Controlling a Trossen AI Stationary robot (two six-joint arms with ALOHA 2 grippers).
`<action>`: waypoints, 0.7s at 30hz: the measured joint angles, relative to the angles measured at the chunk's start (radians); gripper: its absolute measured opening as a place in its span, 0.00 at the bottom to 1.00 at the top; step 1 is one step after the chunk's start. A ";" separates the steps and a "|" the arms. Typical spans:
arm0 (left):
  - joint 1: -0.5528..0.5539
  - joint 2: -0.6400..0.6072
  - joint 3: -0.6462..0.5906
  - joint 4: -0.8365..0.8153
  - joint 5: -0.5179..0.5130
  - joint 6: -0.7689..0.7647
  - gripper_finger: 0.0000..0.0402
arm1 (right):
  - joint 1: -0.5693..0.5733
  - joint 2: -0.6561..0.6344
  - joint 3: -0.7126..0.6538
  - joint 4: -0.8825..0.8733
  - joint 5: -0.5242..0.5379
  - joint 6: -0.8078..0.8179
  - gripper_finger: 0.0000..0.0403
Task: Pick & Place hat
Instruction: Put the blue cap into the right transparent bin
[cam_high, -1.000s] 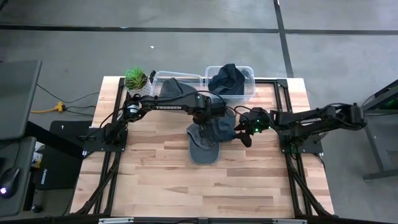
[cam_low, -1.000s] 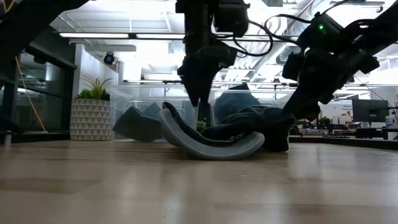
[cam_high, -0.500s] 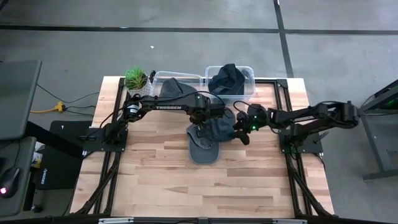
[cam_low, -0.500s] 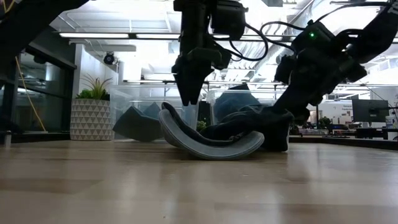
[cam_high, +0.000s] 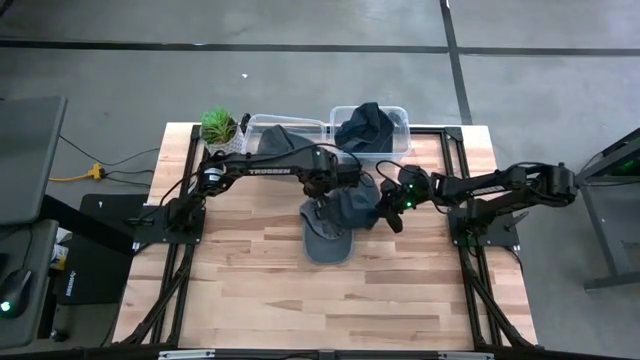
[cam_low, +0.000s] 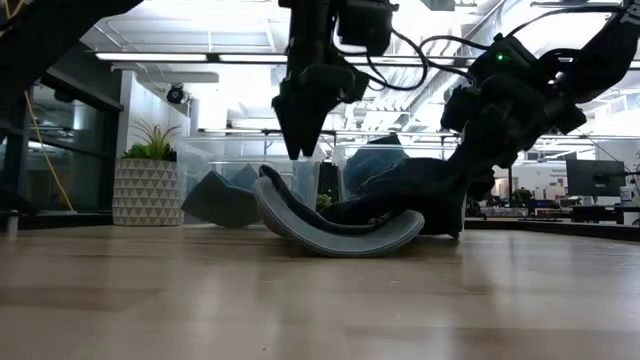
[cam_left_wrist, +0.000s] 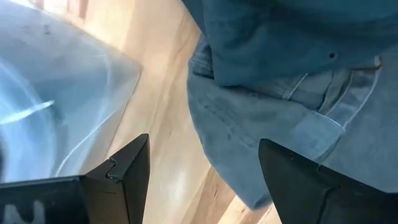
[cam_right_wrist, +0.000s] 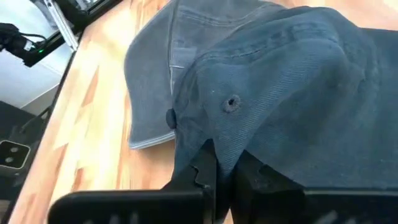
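1. While the cap (cam_high: 332, 222) lay near the middle of the table (cam_high: 250, 290), we logged both arms above it.
2. We found the cap's brim (cam_low: 330, 235) curved up off the wood in the low view, with the crown (cam_low: 415, 195) behind it.
3. We saw the right gripper (cam_right_wrist: 225, 169) pinching a fold of a second, darker blue hat; its two fingers stood almost together with fabric between them.
4. We placed that gripper (cam_high: 392, 212) at that hat's right edge in the high view.
5. We saw the left gripper (cam_left_wrist: 202, 177) spread wide, with nothing between its fingers (cam_left_wrist: 127, 168).
6. We located it (cam_high: 322, 203) above the cap's rear-left part, clear of the cloth in the low view (cam_low: 292, 140).
7. In the left wrist view we saw the cap's denim (cam_left_wrist: 280, 106) and a clear bin wall (cam_left_wrist: 56, 118) beyond the spread fingers.
8. We noted two clear bins at the table's far edge: the left bin (cam_high: 262, 124) and the right bin (cam_high: 398, 118), each holding a dark hat.
9. We recorded a potted plant (cam_high: 217, 127) beside the left bin, at the far-left corner.
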 joint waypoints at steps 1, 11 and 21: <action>0.001 0.000 0.014 -0.016 -0.003 -0.007 0.60 | 0.000 0.000 0.000 0.001 -0.002 0.001 0.03; 0.031 0.000 0.214 -0.135 -0.082 -0.034 0.60 | 0.001 -0.122 0.000 -0.027 -0.046 0.007 0.01; 0.067 -0.001 0.259 -0.121 -0.081 -0.034 0.60 | 0.002 -0.341 0.123 -0.392 -0.011 -0.094 0.01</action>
